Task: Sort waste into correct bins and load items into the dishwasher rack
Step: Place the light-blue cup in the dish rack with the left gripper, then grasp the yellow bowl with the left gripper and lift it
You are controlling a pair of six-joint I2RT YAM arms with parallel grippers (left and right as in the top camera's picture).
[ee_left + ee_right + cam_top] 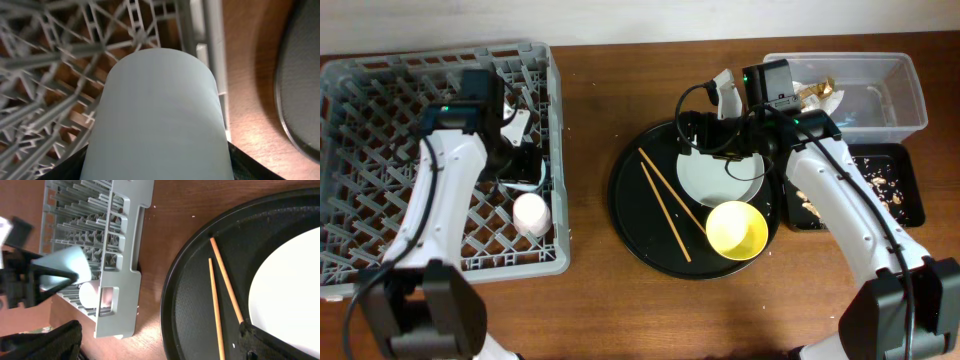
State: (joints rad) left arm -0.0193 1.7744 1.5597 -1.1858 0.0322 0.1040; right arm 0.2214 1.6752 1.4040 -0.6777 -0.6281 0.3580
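My left gripper (523, 160) is opening around the light blue cup (540, 178), low over the right side of the grey rack (380, 90). The cup fills the left wrist view (160, 120). A pink cup (531, 213) lies in the rack just in front of it. My right gripper (705, 140) is open over the back of the round black tray (630, 215), with one finger at the rim of the pale plate (720, 178). Two chopsticks (665, 200) and the yellow bowl (737, 229) lie on that tray. In the right wrist view the gripper (160, 345) spans the chopsticks (225, 285).
The clear tub (890, 75) at the back right holds a brown-gold wrapper (817, 95). The shallow black tray (905, 160) in front of it holds food scraps (876, 182). Bare wood lies between the rack and the round tray (305, 85).
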